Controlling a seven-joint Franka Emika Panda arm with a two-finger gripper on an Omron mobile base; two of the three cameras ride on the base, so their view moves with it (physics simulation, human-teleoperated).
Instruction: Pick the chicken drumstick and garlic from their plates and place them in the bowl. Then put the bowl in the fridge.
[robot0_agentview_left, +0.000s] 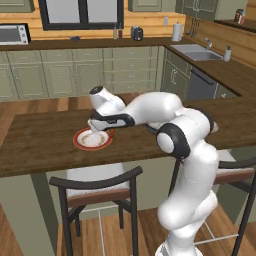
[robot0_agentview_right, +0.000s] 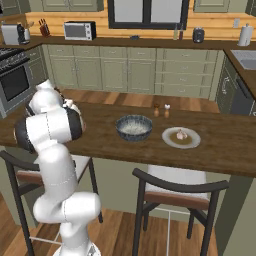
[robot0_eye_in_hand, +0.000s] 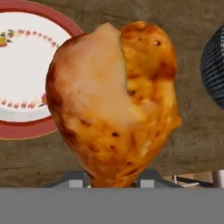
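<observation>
My fingers pinch the chicken drumstick (robot0_eye_in_hand: 113, 105) between them, clear of the red-rimmed plate (robot0_eye_in_hand: 26, 74) at the left end of the wooden counter (robot0_agentview_left: 45, 145), so the first pick looks done. Still to come are carrying it to the blue-grey bowl (robot0_agentview_right: 134, 127), fetching the garlic (robot0_agentview_right: 181, 134) from its own plate (robot0_agentview_right: 181, 138) just beside that bowl, and the fridge. The drumstick is glossy orange-brown with a paler patch, its thick end bulging before me.
</observation>
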